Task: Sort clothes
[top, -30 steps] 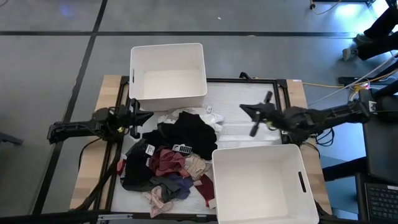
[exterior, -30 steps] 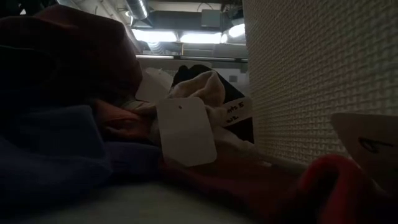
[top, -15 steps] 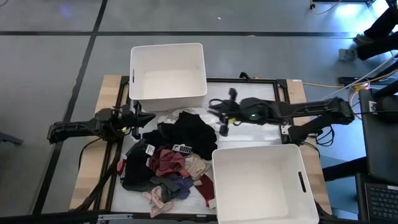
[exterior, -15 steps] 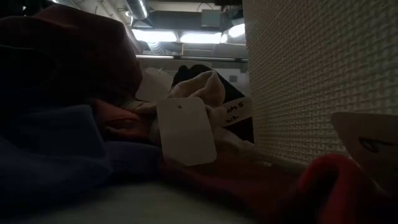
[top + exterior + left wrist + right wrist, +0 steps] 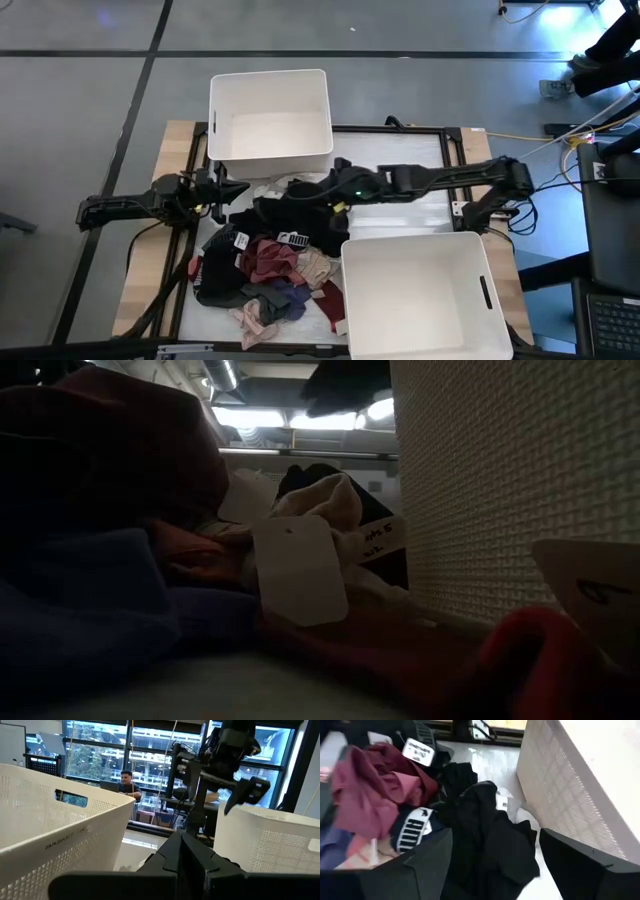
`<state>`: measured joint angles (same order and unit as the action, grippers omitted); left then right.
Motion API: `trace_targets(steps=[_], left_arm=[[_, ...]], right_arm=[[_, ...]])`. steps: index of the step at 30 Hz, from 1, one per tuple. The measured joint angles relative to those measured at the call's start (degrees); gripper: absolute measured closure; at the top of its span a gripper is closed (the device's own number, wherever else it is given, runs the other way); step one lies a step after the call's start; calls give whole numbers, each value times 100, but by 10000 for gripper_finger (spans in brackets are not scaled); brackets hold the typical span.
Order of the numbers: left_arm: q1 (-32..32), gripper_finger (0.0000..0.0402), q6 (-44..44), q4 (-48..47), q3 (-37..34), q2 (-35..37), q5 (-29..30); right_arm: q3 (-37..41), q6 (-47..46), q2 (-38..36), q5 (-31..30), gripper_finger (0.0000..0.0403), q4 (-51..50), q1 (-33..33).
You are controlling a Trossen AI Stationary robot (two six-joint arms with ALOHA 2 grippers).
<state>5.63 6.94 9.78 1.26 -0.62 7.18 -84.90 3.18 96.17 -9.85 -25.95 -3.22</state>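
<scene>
The clothes (image 5: pixel 270 262) lie in a heap on the table's near left half: black, maroon, pink, purple and beige pieces, some with tags. A black garment (image 5: pixel 312 208) (image 5: pixel 490 837) tops the heap's far end. My right gripper (image 5: pixel 336 195) (image 5: pixel 495 870) hangs open above it, tipped downward, with one finger on either side of it in the right wrist view and nothing between them. My left gripper (image 5: pixel 224 192) (image 5: pixel 187 855) waits shut at the table's left edge, pointing level across the table.
One white bin (image 5: pixel 270 120) stands at the far left, beside my left gripper. A second white bin (image 5: pixel 420 300) stands at the near right against the heap; its wall (image 5: pixel 500 490) fills the low view's right side. A white mat (image 5: pixel 400 215) lies bare under my right arm.
My right gripper has swept from the table's right side toward its left, over the mat to the black garment at the heap's far end. It has tipped nose-down on the way and opened. The clothes have not moved.
</scene>
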Motion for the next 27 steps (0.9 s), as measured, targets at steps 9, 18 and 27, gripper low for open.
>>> trace_targets(steps=[9,18,27], left_arm=[[0,398,11,4,2,0,0],[7,398,-36,25,2,0,1],[4,398,-410,221,2,0,5]], right_arm=[[-112,13,844,181,100,-129,304],[-112,83,1427,390,100,3,338],[-112,205,1446,517,149,188,298]])
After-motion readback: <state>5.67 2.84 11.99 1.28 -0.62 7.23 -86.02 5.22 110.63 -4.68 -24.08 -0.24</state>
